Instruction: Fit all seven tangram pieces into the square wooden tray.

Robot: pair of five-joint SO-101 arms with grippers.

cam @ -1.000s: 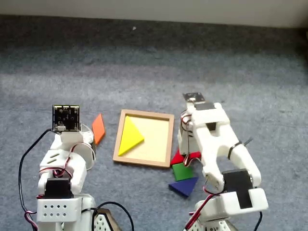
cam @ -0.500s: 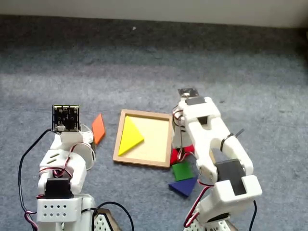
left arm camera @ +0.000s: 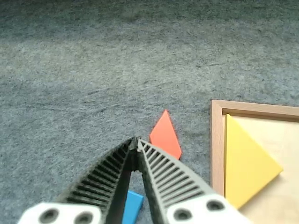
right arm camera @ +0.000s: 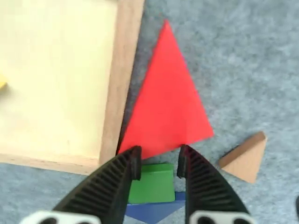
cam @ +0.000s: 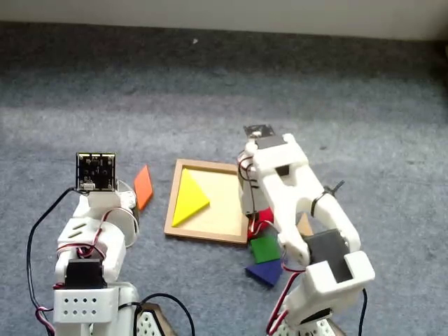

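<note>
The square wooden tray (cam: pixel 209 231) lies mid-table with a yellow triangle (cam: pixel 187 197) in its left half. Outside its right rim sit a red triangle (right arm camera: pixel 168 112), a green square (right arm camera: pixel 152 184), a blue triangle (cam: pixel 267 271) and a small wooden triangle (right arm camera: pixel 245 156). My right gripper (right arm camera: pixel 158 161) is open, its fingertips over the red triangle's near edge, close to the tray's corner. An orange parallelogram (left arm camera: pixel 165 135) lies left of the tray, just ahead of my shut left gripper (left arm camera: pixel 135 142). A light-blue piece (left arm camera: pixel 133 205) shows under the left fingers.
Grey carpet covers the whole table, with wide free room beyond the tray (left arm camera: pixel 216 140). The right arm (cam: pixel 280 182) hangs over the tray's right rim and hides part of the red triangle (cam: pixel 264 218). The left arm (cam: pixel 94 238) stands at the near left.
The right arm has swung left toward the tray's right rim, uncovering the small wooden triangle. The left arm and the other pieces have not moved, but the red triangle has shifted.
</note>
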